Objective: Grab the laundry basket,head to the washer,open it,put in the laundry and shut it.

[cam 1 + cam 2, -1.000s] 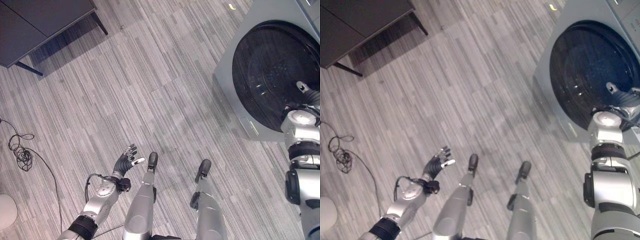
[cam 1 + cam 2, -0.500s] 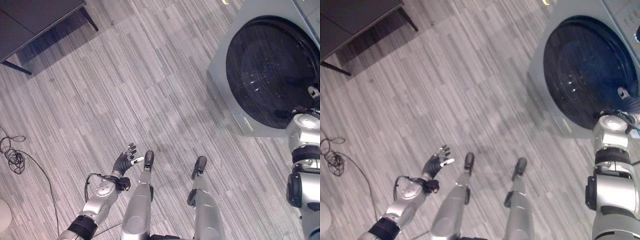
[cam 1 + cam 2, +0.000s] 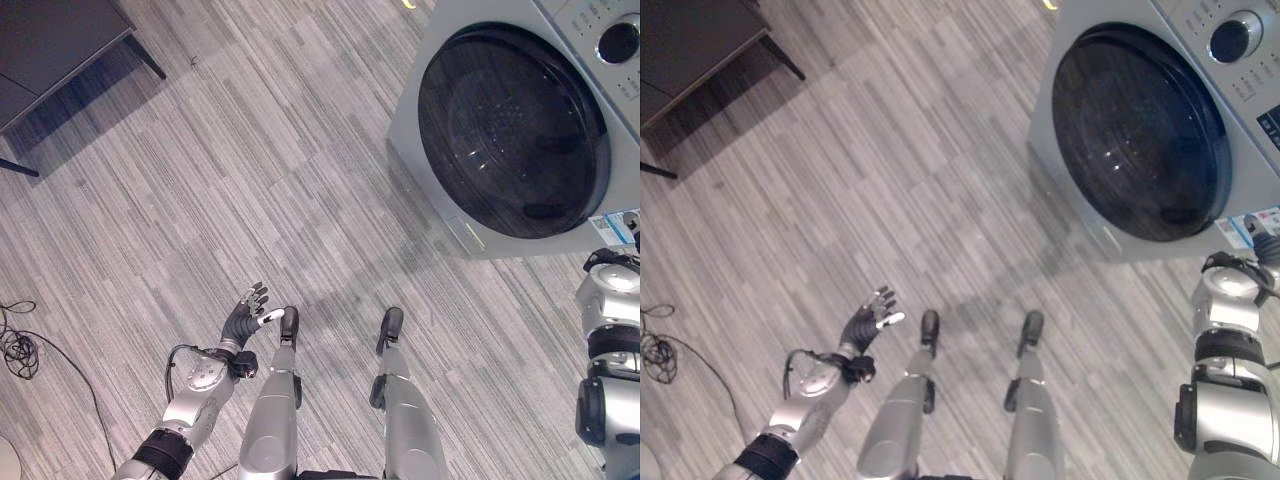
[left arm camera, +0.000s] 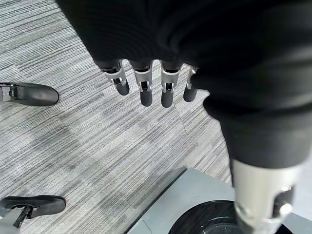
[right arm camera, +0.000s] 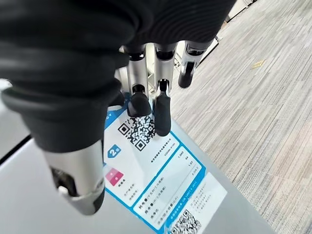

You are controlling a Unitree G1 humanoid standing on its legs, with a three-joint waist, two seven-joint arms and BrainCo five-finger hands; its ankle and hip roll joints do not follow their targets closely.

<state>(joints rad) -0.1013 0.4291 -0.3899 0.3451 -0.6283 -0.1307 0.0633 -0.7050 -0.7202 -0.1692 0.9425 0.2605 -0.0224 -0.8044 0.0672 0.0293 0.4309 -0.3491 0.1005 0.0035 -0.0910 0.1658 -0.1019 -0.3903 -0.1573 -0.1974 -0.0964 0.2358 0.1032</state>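
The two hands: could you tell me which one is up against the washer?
The right hand: its fingers hang over the label on the washer. The left hand hangs open over bare floor.

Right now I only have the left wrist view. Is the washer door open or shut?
Observer: It looks shut. In the eye views, the washer's dark round door sits flush.
Operator: Where's the right hand?
Observer: The right hand is over a blue-and-white label on the washer, fingers straight, holding nothing.
Operator: Anything else around?
Observer: A dark table stands across the floor, to the washer's left.
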